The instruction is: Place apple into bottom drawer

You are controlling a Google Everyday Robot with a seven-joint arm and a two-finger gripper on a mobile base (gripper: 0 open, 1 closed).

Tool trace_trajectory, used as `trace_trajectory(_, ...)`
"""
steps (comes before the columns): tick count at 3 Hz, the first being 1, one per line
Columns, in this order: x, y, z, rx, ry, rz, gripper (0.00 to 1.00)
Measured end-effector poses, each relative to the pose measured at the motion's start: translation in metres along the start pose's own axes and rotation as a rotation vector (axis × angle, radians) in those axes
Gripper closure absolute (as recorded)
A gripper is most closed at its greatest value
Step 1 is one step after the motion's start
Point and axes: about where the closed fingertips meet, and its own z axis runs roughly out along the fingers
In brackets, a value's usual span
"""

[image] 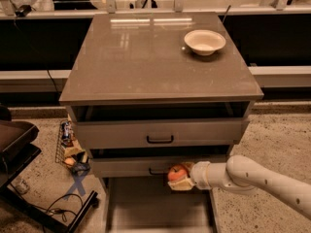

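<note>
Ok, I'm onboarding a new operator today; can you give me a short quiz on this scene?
1. True or false: the white bowl sits inside the bottom drawer.
2. What does the pincer hold? A) the apple B) the white bowl C) nothing
3. Fill in: the pincer hangs above the open ___ drawer.
Key: 1 false, it stands on the cabinet top; 2 A, the pincer is shut on it; 3 bottom.
</note>
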Motion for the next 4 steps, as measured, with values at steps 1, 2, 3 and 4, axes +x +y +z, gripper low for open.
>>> trace_trajectory(1, 0.053, -0.018, 0.004, -0.027, 0.024, 0.015, 1.00)
trace_trajectory(2, 0.148, -0.028, 0.028, -0.172, -0.004, -0.018, 1.00)
trace_trajectory(3, 0.201, -0.024, 0.043, -0.274, -0.066, -0.031, 1.00)
trace_trajectory(4, 0.201, -0.034, 0.035, -0.293, -0.097, -0.041, 1.00)
